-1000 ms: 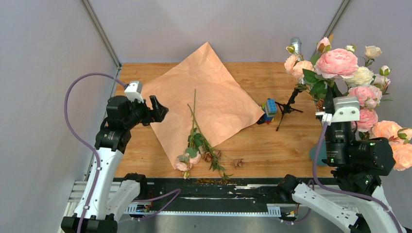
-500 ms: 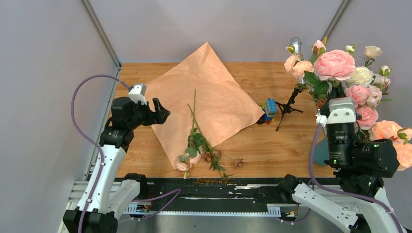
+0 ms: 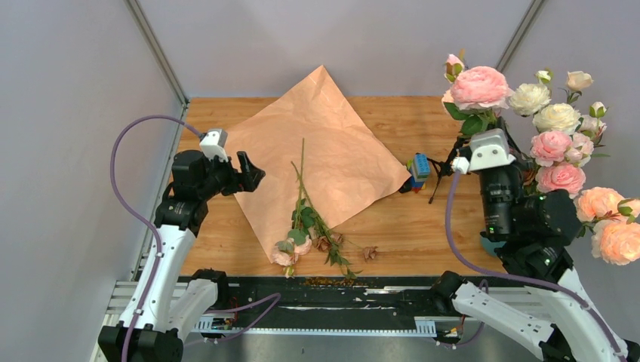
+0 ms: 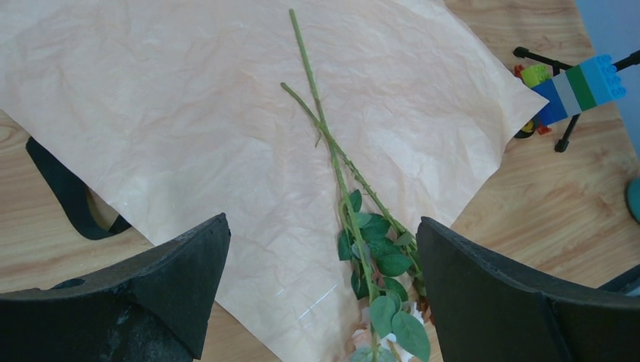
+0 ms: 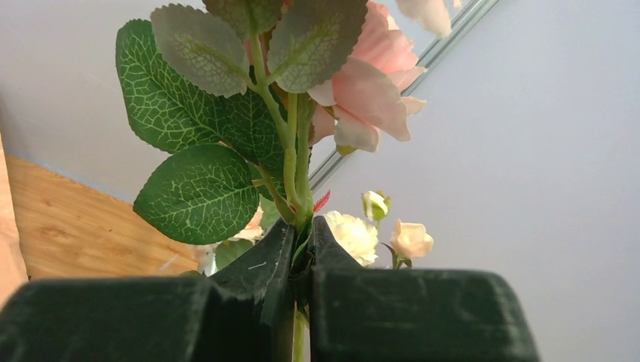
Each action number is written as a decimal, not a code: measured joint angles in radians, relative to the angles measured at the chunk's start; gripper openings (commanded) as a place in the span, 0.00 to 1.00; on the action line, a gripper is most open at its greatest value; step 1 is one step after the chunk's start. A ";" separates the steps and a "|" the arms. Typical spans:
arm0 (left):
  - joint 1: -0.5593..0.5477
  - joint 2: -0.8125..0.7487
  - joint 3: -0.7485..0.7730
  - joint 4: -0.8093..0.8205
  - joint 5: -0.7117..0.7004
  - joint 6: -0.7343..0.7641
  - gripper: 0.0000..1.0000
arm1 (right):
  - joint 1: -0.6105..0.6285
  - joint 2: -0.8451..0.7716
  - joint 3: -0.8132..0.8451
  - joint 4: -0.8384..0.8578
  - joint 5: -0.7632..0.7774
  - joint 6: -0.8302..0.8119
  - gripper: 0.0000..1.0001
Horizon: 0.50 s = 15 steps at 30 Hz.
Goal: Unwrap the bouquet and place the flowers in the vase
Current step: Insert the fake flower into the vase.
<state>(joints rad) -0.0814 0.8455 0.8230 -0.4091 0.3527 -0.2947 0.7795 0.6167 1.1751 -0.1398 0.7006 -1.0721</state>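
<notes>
Two grey walls flank the wooden table; left gripper gapes wide, right gripper pinches a pink rose stem, its arm mostly hiding the teal vase.

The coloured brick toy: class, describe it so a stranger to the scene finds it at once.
Find the large tan paper spread on the wooden table. Just off its right corner, beside a black tripod, sits the brick toy. Nothing else there is blocky plastic, striped blue and green.

Bright even light, soft shadows, sharp focus
</notes>
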 measured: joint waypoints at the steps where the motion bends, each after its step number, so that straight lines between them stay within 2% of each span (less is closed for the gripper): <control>1: 0.001 0.000 0.000 0.000 0.000 0.003 1.00 | -0.010 0.024 0.000 0.001 -0.005 0.001 0.00; 6: 0.004 -0.003 -0.002 0.000 0.000 0.010 1.00 | -0.096 0.076 -0.013 0.002 -0.052 0.028 0.00; 11: 0.005 -0.008 -0.010 0.000 0.000 0.013 1.00 | -0.274 0.115 -0.025 0.002 -0.161 0.113 0.00; 15: 0.006 -0.012 -0.011 -0.002 0.000 0.014 1.00 | -0.356 0.120 -0.043 0.000 -0.225 0.167 0.00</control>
<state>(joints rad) -0.0750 0.8337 0.8120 -0.4110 0.3527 -0.2806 0.4240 0.7368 1.1324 -0.1402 0.4751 -0.9054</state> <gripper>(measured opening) 0.998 0.057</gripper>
